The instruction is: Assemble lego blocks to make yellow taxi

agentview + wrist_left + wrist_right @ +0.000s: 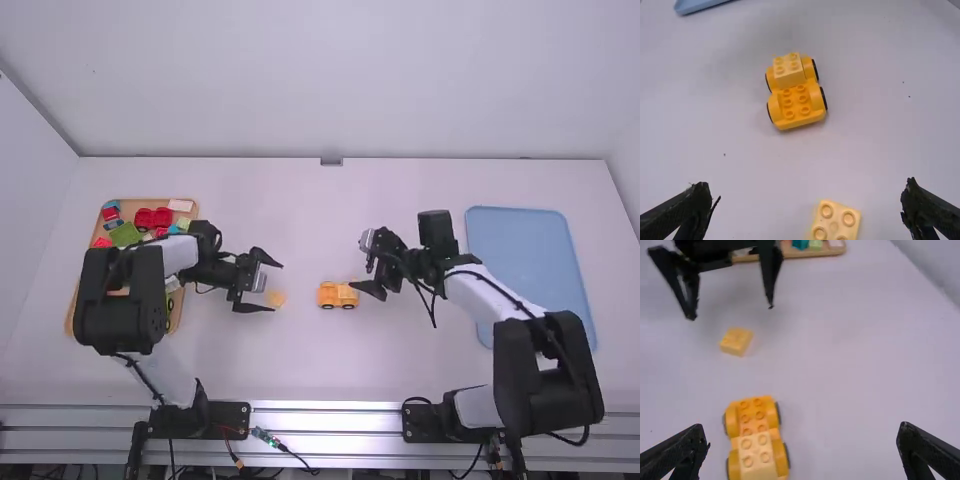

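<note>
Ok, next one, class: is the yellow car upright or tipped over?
Upright: the yellow car stands on its wheels, with its studs facing up.

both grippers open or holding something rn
Left gripper: open, holding nothing, fingers spread by the loose yellow block.
Right gripper: open, holding nothing, fingers spread near the yellow car.

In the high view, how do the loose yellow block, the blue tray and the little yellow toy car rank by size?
Largest to smallest:
blue tray
yellow toy car
loose yellow block
</note>
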`<state>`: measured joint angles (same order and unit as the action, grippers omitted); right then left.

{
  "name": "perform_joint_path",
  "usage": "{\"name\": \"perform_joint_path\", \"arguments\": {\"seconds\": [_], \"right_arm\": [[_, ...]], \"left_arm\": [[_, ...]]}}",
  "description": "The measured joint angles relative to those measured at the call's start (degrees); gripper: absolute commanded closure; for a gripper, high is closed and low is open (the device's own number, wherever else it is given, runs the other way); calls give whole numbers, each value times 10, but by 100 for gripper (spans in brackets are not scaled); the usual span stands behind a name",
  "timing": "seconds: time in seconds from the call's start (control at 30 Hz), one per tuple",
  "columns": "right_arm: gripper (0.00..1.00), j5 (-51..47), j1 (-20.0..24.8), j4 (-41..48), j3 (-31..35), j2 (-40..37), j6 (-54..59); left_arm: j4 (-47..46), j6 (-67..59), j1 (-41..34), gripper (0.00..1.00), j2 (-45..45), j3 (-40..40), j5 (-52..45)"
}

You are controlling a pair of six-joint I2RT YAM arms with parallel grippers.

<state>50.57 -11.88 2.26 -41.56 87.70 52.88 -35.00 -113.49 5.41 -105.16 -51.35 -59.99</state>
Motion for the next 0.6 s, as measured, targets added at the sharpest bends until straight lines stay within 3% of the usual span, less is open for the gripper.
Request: {"name": "perform_joint_path", "arguments": {"seconds": [0.2,0.6], "right_arm": [[1,9,-24,-70,33,44,37],[1,12,-26,-79,35,76,41]], "left_arm": [[10,-6,0,0,-30,0,7],[47,24,0,9,-55,0,63]]}}
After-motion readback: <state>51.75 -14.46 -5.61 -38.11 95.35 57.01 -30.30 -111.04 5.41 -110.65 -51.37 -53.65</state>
